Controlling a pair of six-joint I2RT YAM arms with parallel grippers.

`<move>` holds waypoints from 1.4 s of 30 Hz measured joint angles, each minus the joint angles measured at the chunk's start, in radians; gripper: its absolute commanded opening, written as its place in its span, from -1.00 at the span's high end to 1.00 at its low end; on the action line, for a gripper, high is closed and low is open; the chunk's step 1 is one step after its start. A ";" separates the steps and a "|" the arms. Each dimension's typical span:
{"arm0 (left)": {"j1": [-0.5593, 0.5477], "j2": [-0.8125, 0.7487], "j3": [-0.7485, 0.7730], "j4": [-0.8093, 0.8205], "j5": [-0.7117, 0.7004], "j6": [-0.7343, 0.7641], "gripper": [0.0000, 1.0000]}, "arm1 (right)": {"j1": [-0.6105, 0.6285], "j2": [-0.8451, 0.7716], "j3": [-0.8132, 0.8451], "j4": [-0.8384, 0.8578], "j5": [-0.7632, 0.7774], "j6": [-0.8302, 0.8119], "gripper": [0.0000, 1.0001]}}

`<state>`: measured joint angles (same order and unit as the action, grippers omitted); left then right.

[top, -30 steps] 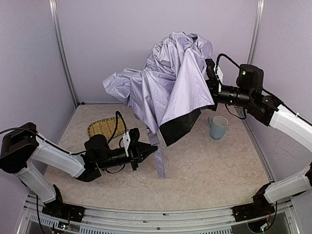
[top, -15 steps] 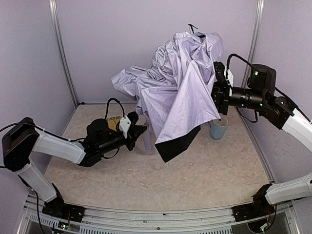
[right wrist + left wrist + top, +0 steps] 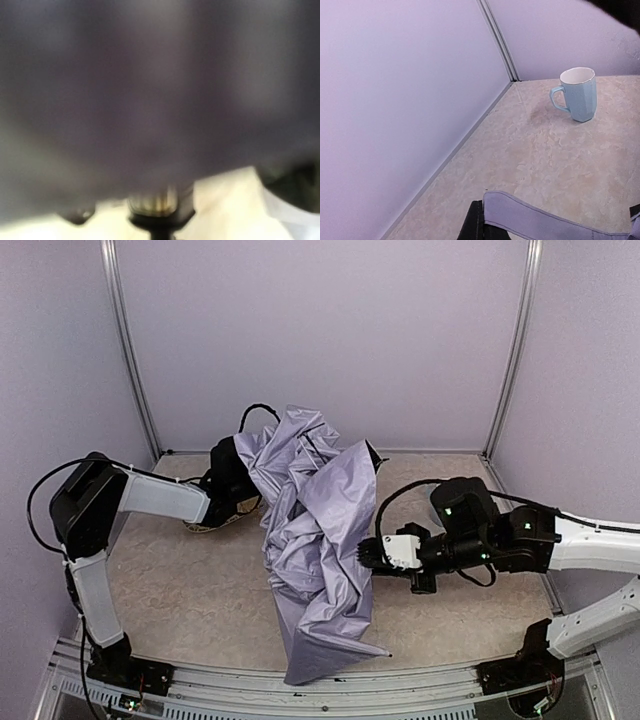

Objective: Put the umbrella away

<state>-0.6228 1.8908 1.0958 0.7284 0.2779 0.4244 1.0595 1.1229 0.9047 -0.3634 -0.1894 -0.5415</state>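
Right pincer [image 3: 366, 552] first: it was pressed together, tips sunk into the edge of the pale lavender fabric folding umbrella [image 3: 320, 540]. My right wrist view was smothered by blurred dark cloth, so I judged it was pinching a fold or the shaft underneath, but I could not see the contact itself. It sat well above the speckled beige counter [image 3: 200, 590], which I read as holding the canopy so it could not billow.

The left pincer [image 3: 240, 475] was closed too, tucked in at the far end of the canopy. On my left wrist view a lavender strap [image 3: 545, 217] ran right across the bottom edge. I couldn't tell whether it was actually nipped. If it was, that would be the tie for binding the folds.

The umbrella hung slumped and crumpled above the middle of the counter, from the back left to the near edge, not yet rolled. Its back end draped over the left arm beside the woven straw tray [image 3: 205, 527]. A light blue faceted ceramic mug [image 3: 577, 95] stood well apart by the back wall.
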 measured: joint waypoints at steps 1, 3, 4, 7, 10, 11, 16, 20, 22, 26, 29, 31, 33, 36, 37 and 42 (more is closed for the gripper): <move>0.003 0.015 0.020 -0.012 0.010 0.013 1.00 | 0.011 0.008 -0.031 0.003 0.031 -0.010 1.00; 0.005 0.039 0.045 -0.026 0.026 0.030 1.00 | 0.035 0.039 -0.085 0.022 0.084 -0.028 1.00; 0.004 0.051 0.056 -0.033 0.035 0.039 1.00 | 0.047 0.061 -0.107 0.037 0.107 -0.039 1.00; -0.001 0.082 0.075 -0.056 0.052 0.061 1.00 | 0.073 0.148 -0.142 0.076 0.160 -0.055 1.00; 0.000 0.108 0.076 -0.075 0.053 0.082 1.00 | 0.080 0.250 -0.144 0.111 0.187 -0.050 1.00; 0.000 0.117 0.076 -0.080 0.049 0.088 1.00 | 0.080 0.287 -0.143 0.128 0.192 -0.044 1.00; 0.003 0.158 0.080 -0.090 0.026 0.109 1.00 | 0.079 0.413 -0.141 0.180 0.194 -0.042 1.00; 0.013 0.219 0.129 -0.099 -0.023 0.081 0.70 | 0.054 0.509 -0.097 0.190 0.180 -0.031 1.00; 0.019 0.253 0.169 -0.105 -0.072 0.050 0.26 | 0.031 0.544 -0.069 0.195 0.167 -0.018 1.00; 0.049 0.283 0.267 -0.138 -0.195 -0.037 -0.49 | 0.011 0.562 -0.062 0.193 0.118 -0.002 1.00; 0.072 0.283 0.356 -0.158 -0.283 -0.102 -0.78 | -0.006 0.562 -0.062 0.186 0.078 0.015 1.00; 0.089 0.283 0.423 -0.177 -0.326 -0.157 -0.90 | -0.019 0.562 -0.062 0.180 0.055 0.024 1.00; 0.108 0.282 0.489 -0.193 -0.353 -0.214 -0.96 | -0.035 0.562 -0.060 0.172 0.037 0.034 1.00; 0.136 0.259 0.527 -0.200 -0.370 -0.277 -0.98 | -0.050 0.562 -0.053 0.159 0.017 0.046 1.00; 0.143 0.246 0.528 -0.202 -0.371 -0.290 -0.98 | -0.055 0.562 -0.051 0.154 0.010 0.050 1.00; 0.159 0.106 0.432 -0.201 -0.342 -0.319 -0.95 | -0.075 0.562 -0.050 0.136 -0.019 0.072 1.00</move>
<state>-0.4633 1.9965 1.5280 0.5270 -0.0643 0.1051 0.9848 1.6852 0.8543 -0.2272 -0.2085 -0.4694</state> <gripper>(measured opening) 0.987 0.042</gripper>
